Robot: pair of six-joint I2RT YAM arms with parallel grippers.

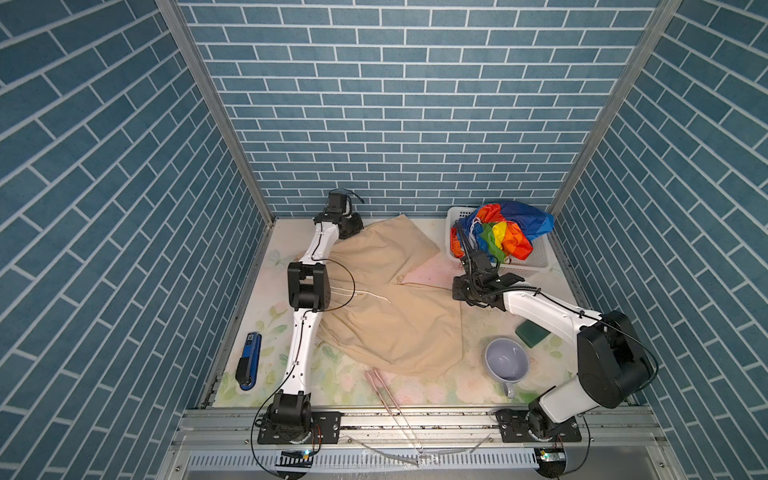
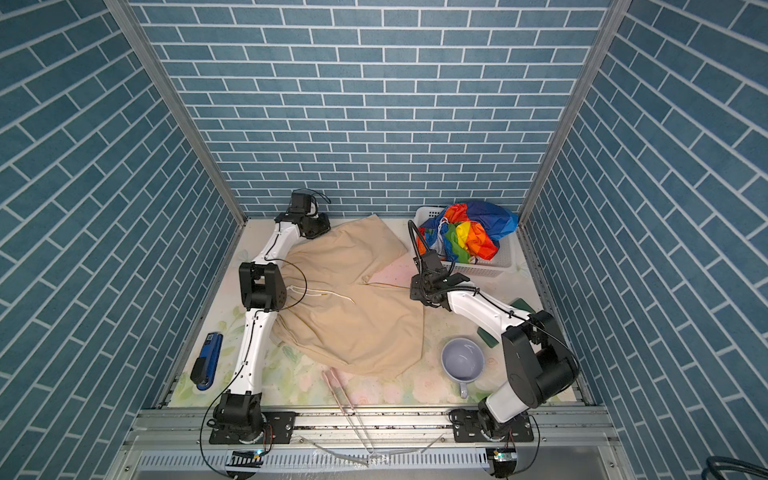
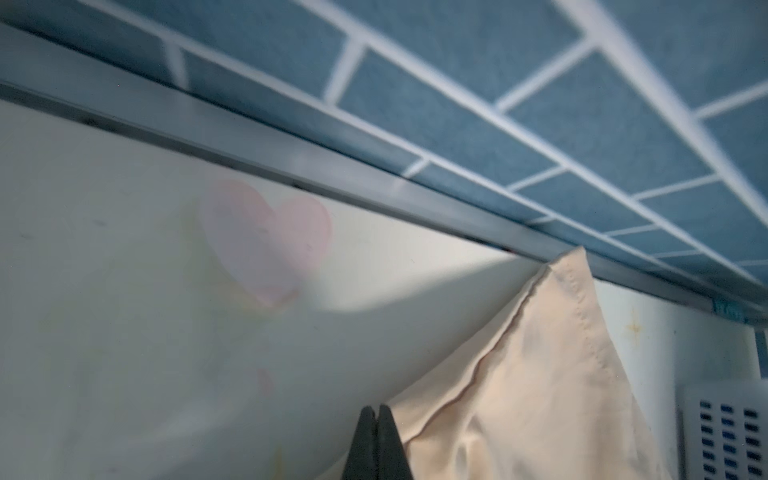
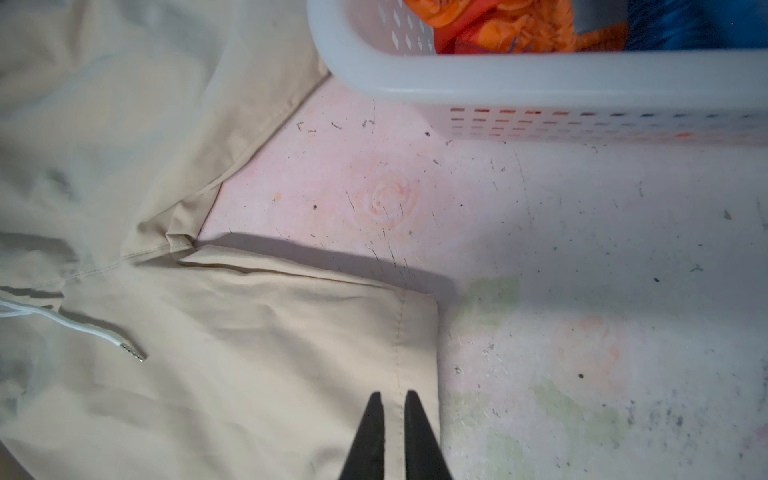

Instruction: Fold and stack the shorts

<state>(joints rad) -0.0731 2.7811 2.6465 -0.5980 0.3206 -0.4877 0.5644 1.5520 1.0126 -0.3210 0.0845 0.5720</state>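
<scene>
The beige shorts [image 1: 390, 299] [image 2: 353, 299] lie spread flat mid-table, with a white drawstring across them. My left gripper [image 1: 360, 227] [image 2: 325, 229] is at the shorts' far edge by the back wall. In the left wrist view its jaws [image 3: 377, 409] are pressed shut where the beige cloth's [image 3: 540, 395] edge runs under them. My right gripper [image 1: 457, 291] [image 2: 413, 291] hovers above the near leg's hem. Its jaws [image 4: 390, 395] are nearly together, with the stitched hem [image 4: 401, 332] showing in the slit. The rainbow shorts [image 1: 507, 232] [image 2: 469, 230] [image 4: 498, 25] are heaped in the white basket [image 1: 536, 264] [image 2: 494, 270] [image 4: 540, 75].
A lilac mug [image 1: 506, 359] and a green sponge [image 1: 534, 334] stand near the right arm. A blue stapler [image 1: 248, 361] lies at the left edge. Pink tongs [image 1: 384, 395] reach over the front rail. The back wall rail [image 3: 374, 187] is close behind the left gripper.
</scene>
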